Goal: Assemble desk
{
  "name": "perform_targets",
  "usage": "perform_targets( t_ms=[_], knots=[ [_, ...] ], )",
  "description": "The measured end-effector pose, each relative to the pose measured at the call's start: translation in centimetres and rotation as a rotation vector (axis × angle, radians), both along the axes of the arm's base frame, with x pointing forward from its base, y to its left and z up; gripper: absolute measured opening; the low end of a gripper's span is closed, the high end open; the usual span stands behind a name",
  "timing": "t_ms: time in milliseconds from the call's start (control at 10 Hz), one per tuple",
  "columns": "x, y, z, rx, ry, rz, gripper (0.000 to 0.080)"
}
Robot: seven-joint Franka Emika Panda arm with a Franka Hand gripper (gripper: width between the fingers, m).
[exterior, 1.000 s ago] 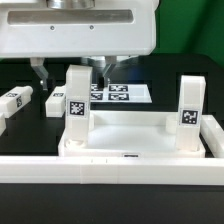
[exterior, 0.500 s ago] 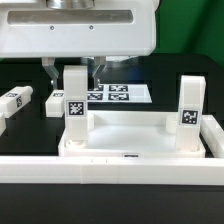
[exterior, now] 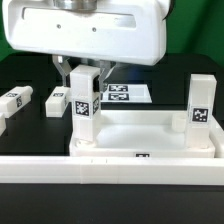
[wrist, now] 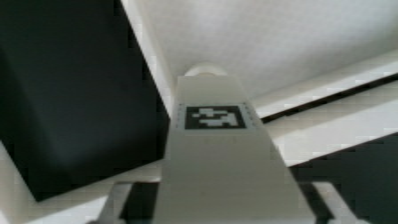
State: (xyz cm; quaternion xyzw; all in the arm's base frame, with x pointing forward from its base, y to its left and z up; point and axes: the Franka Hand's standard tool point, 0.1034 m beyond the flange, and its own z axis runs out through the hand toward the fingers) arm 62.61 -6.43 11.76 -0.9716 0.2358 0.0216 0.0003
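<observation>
- The desk top (exterior: 140,130) is laid rim-up on the counter (exterior: 28,125), so its corner sockets are exposed.
- A leg (exterior: 84,105) is held upright at the corner on the exterior view's left, likely for seating in its socket.
- The fingers (exterior: 64,68) are clamped narrowly around that leg.

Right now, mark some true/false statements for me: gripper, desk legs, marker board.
1. The gripper is closed on an upright leg standing on the desk top. True.
2. A second leg stands upright at the desk top's corner on the exterior view's right. True.
3. All four legs are mounted. False: two loose legs lie on the table at the exterior view's left.
4. The marker board rests on the desk top. False: it lies on the table behind it.
</observation>
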Motion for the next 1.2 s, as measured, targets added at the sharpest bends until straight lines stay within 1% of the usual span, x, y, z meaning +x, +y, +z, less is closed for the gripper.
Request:
perform_targets(
  t_ms=[200, 300, 400, 600, 800, 900, 1000, 1100, 1200],
  knots=[
    [0.0, 0.5, 0.0, -0.003, 0.003, -0.235, 0.0289],
    [0.0, 0.5, 0.0, -0.005, 0.002, -0.278, 0.029],
    [0.1, 0.6, 0.0, -0.007, -0.009, -0.387, 0.029],
    [-0.3, 1.0, -0.2, 0.009, -0.026, -0.548, 0.0291],
    [-0.2, 1.4, -0.2, 0.029, -0.021, -0.685, 0.0291],
    [-0.2, 1.5, -0.3, 0.031, -0.018, -0.726, 0.0291],
    [-0.2, 1.6, -0.3, 0.036, -0.017, -0.73, 0.0384],
    [-0.2, 1.7, -0.3, 0.038, -0.017, -0.711, 0.0384],
    [-0.3, 1.7, -0.3, 0.037, -0.012, -0.649, 0.0554]
  ],
)
